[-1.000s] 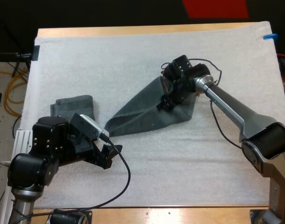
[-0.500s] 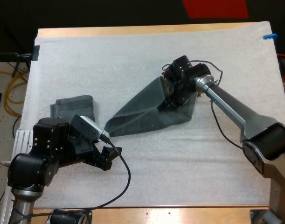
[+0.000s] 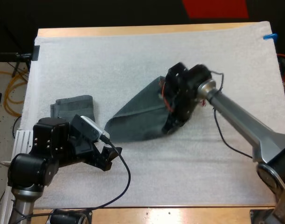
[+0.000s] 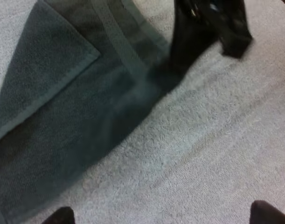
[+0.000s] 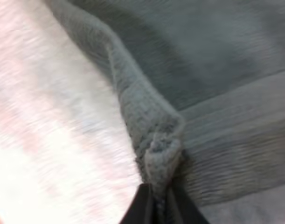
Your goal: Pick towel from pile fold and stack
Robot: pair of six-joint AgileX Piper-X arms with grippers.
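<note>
The right gripper [image 3: 170, 127] is pinching the dark grey-green cloth towel [image 3: 137, 117]; near that towel, the left gripper [image 3: 106, 161] is hovering, released.

High view: from behind my two arms, looking forward and down over the whole mat [image 3: 133, 56]. Left wrist view: low, facing the towel [image 4: 63, 116] and my right gripper [image 4: 198, 32] beyond. Right wrist view: closest, against the towel's fold. All three share the towel.

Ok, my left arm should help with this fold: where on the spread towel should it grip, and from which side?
Probably the towel by its pointed corner facing the left gripper, coming in low from that gripper's side. It tapers and lies flat there, opposite the edge the right gripper pinches.
</note>
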